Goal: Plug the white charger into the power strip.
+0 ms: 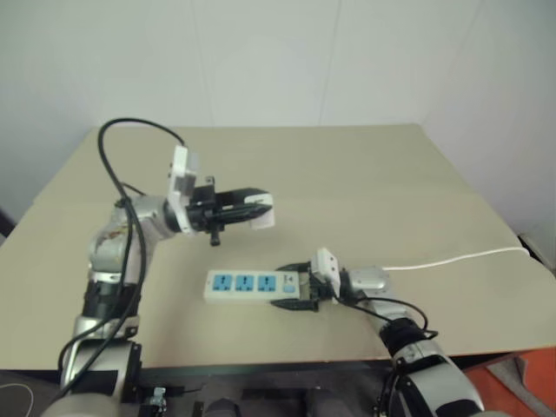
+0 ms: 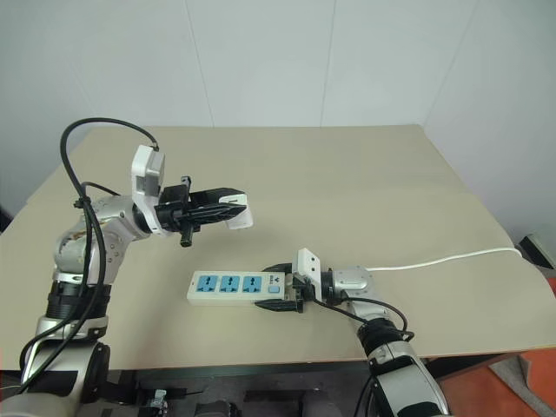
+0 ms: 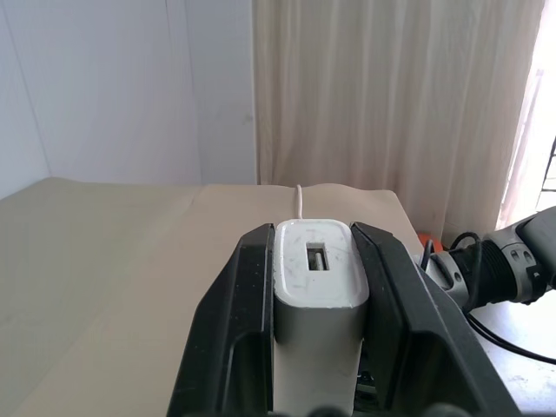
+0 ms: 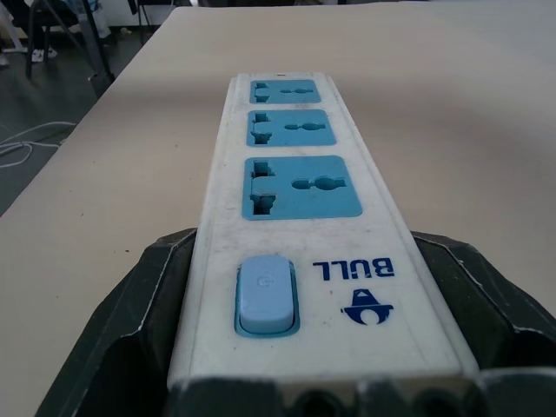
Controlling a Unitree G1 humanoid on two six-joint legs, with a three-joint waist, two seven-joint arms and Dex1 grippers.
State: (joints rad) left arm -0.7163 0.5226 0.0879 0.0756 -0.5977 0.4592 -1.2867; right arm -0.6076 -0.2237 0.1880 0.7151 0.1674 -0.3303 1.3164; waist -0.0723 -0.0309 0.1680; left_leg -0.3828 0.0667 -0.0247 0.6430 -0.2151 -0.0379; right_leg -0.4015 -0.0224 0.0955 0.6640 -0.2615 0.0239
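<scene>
The left gripper was clamped on the white charger, holding it in the air above the tan table, up and just behind the middle of the power strip; the right gripper gripped the strip's switch end, one finger on each long side, the strip lying flat near the table's front edge; its three blue sockets faced up, uncovered; the thin white cord ran off to the right; nothing lay between charger and strip.
</scene>
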